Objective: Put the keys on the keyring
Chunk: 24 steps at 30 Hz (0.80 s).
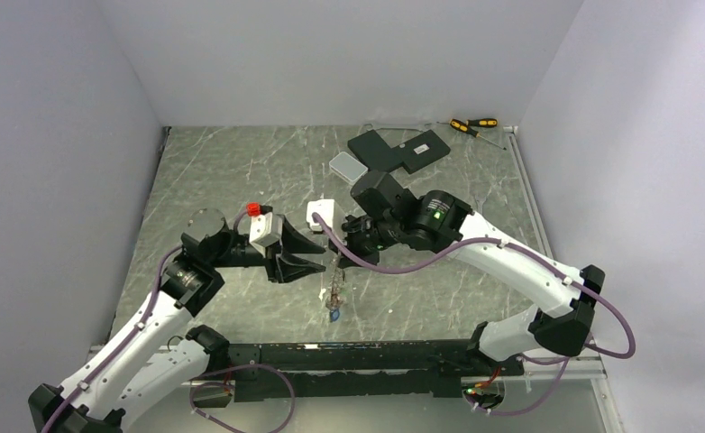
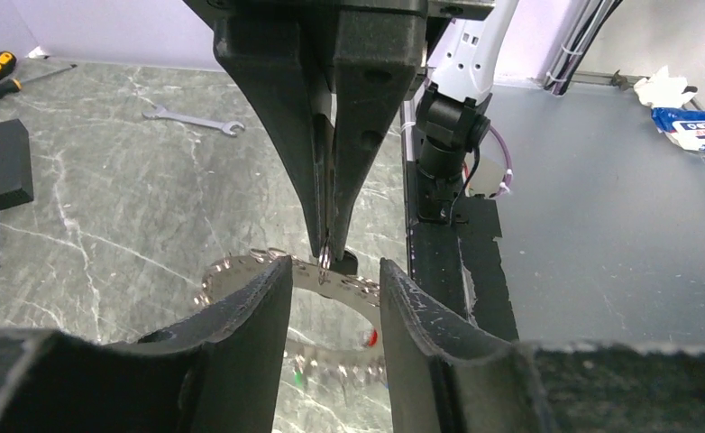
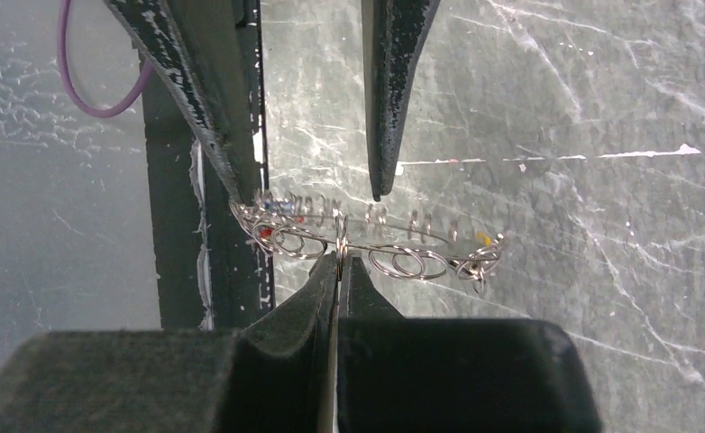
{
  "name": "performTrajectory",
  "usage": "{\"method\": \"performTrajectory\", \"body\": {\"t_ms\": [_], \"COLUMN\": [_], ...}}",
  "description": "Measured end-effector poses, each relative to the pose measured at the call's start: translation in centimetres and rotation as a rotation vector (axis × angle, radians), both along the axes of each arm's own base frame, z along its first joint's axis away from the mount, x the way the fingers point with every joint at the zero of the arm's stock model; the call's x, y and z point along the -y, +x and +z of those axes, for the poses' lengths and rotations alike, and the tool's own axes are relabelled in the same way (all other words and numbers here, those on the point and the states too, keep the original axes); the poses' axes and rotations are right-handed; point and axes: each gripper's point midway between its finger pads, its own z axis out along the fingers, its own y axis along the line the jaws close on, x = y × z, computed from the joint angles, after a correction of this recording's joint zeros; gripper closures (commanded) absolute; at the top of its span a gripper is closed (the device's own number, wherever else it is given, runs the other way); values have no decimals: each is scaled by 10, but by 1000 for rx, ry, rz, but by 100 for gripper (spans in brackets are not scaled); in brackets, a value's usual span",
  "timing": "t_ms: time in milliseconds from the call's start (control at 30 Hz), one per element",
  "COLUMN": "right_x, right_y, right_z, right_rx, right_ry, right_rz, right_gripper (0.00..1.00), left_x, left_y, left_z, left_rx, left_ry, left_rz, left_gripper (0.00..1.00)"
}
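The right pincer (image 3: 340, 263) was seen fully closed, its two fingertips pressed together on the rim of the keyring (image 2: 236, 271). The ring was held clear of the marbled grey surface (image 1: 241, 171), between the two arms and just ahead of their bases. From the right wrist it was seen edge-on, as a thin silver line with small wire loops (image 3: 407, 262) threaded along its rim.

The left pincer (image 2: 335, 268) was seen open, its fingers well apart and the ring beyond their tips. One fingertip (image 3: 241, 185) was placed at the ring's end. The other pointed at its middle, a gap being left before the metal. Whether the first fingertip touched the ring could not be told; nothing was gripped by this pincer.

Small specks of red, blue and orange were visible among the loops, and a blue-tagged key (image 1: 334, 314) was seen in the top view at the lowest point of the hanging cluster. How each key was attached could not be made out, the parts being too small.

Farther back on the surface, well apart from the pincers, a silver wrench (image 2: 194, 119) was lying flat. Two screwdrivers (image 1: 473, 125) with orange-and-black handles were lying near the far right corner. Black plates (image 1: 398, 149) were lying nearby, with a small white box (image 1: 346, 163) just beside them.
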Motion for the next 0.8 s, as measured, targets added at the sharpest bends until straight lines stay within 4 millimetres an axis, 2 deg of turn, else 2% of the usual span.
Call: {"method": "performTrajectory", "body": {"t_ms": [167,400,800], "right_x": [-3,-8,-9], "right_y": [-2,-7,-9], "right_z": [2,6,6], "right_rx": [4,2,7], "right_ry": [1,16,18], "right_rz": [14,40,56], "right_gripper": [100,100,100], "left_x": [1,5,6], "left_y": [1,8,6], "left_z": [1,-9,-8], "left_rx": [8,-31,-43], "left_ry": [-5,17,14], "left_rz": [0,1,-6], "left_gripper": [60,67,75]}}
